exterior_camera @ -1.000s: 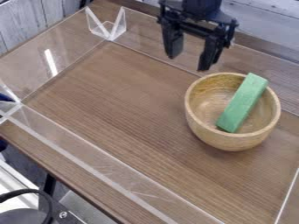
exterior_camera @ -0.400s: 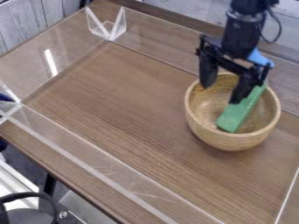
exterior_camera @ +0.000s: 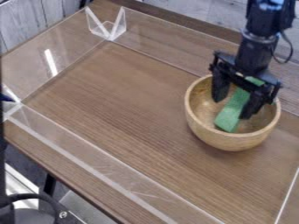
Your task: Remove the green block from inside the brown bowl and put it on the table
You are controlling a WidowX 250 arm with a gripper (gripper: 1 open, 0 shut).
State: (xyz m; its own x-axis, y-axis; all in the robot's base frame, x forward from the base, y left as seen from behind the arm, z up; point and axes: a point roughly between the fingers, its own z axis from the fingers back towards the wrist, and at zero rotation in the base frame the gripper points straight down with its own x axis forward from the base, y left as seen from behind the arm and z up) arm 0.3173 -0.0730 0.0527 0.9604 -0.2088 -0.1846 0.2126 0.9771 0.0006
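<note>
The brown bowl (exterior_camera: 207, 122) sits on the table (exterior_camera: 117, 122) at the right side. Inside it the green block (exterior_camera: 232, 114) leans against the bowl's far wall, its upper part covered by the gripper. My gripper (exterior_camera: 242, 93) has come down into the bowl and stands open, one dark finger on each side of the block. I cannot tell whether the fingers touch the block.
Low clear acrylic walls (exterior_camera: 70, 162) run around the tabletop, with a clear corner bracket (exterior_camera: 105, 24) at the back left. Bare wood-grain surface lies left of and in front of the bowl.
The gripper has travelled right and down from behind the bowl and now straddles the green block inside it. Bowl and block have not moved.
</note>
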